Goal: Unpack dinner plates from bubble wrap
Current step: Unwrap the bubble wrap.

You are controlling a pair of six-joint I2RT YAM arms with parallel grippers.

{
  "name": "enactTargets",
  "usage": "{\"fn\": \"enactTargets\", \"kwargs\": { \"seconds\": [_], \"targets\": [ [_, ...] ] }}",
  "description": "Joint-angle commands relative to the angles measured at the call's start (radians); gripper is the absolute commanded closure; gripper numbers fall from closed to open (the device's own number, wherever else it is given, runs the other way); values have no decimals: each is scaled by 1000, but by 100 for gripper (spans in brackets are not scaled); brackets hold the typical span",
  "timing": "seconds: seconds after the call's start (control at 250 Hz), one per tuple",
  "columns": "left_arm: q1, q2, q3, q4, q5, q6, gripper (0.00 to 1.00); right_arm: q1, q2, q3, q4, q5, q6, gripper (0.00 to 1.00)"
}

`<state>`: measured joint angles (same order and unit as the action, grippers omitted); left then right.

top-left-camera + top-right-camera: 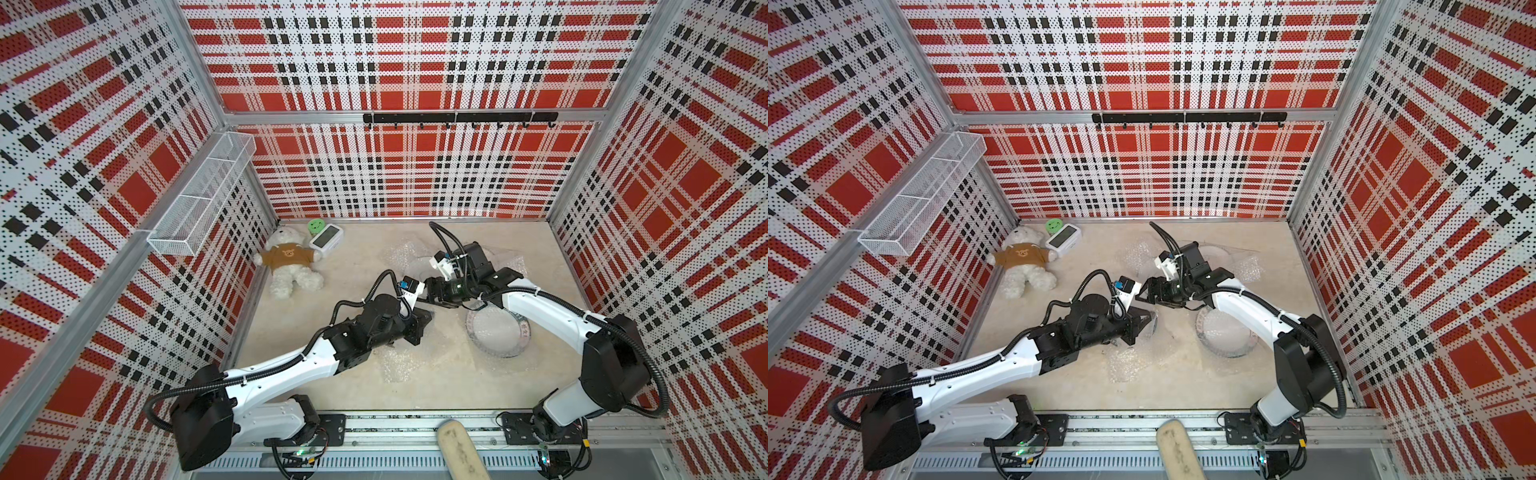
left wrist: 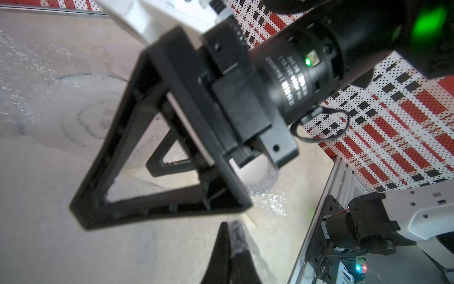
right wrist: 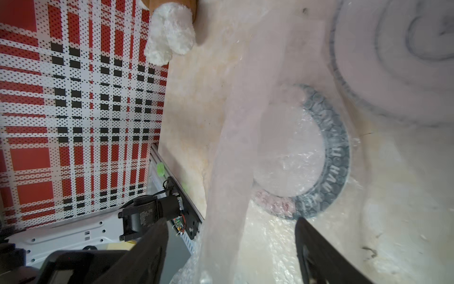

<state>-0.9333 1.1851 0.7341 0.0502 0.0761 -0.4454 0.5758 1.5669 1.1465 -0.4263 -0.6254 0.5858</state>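
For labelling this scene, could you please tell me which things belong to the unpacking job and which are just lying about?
Job: round white dinner plate with dark lettered rim band; white dinner plate with dark central emblem; clear crinkly bubble wrap sheets.
Lying about: white plush teddy bear in brown shirt; white digital clock; round green gadget; white wire-mesh wall basket; black hook rail.

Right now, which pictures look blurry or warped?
In both top views the plaid walls bow, a wide-lens warp; in the left wrist view the right arm's jaws loom close and soft; in the right wrist view the bubble wrap hangs as a hazy blur across the lettered plate.
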Motion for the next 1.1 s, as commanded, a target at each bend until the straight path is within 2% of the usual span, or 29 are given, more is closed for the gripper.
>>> {"fn": "enactTargets", "kwargs": {
  "seconds": [0.0, 0.16, 0.452, 0.592, 0.84, 0.912, 0.976, 1.096],
  "targets": [
    [-7, -5, -13, 34, 5, -3, 100, 3, 13, -12, 80, -68, 17, 26],
    [-13, 6, -16, 35, -1, 1, 100, 4, 5, 2, 29, -67, -17, 45],
    [-12, 12, -18, 36, -19, 7, 100, 4, 7, 25, -48, -45, -66, 90],
    [-7, 7, -30, 40, -24, -6, 100, 1, -3, 40, -68, -19, -79, 100],
    [6, 0, -54, 54, -12, -27, 100, -32, -17, 43, -76, 17, -79, 100],
    [11, 5, -47, 44, -1, -29, 86, -44, -28, 44, -67, 31, -75, 100],
    [17, -1, -45, 36, -1, -30, 62, -56, -39, 48, -68, 45, -73, 100],
    [19, -47, -50, 34, 3, -13, 32, -98, -74, 46, -87, 98, -67, 100]
  ]
}}
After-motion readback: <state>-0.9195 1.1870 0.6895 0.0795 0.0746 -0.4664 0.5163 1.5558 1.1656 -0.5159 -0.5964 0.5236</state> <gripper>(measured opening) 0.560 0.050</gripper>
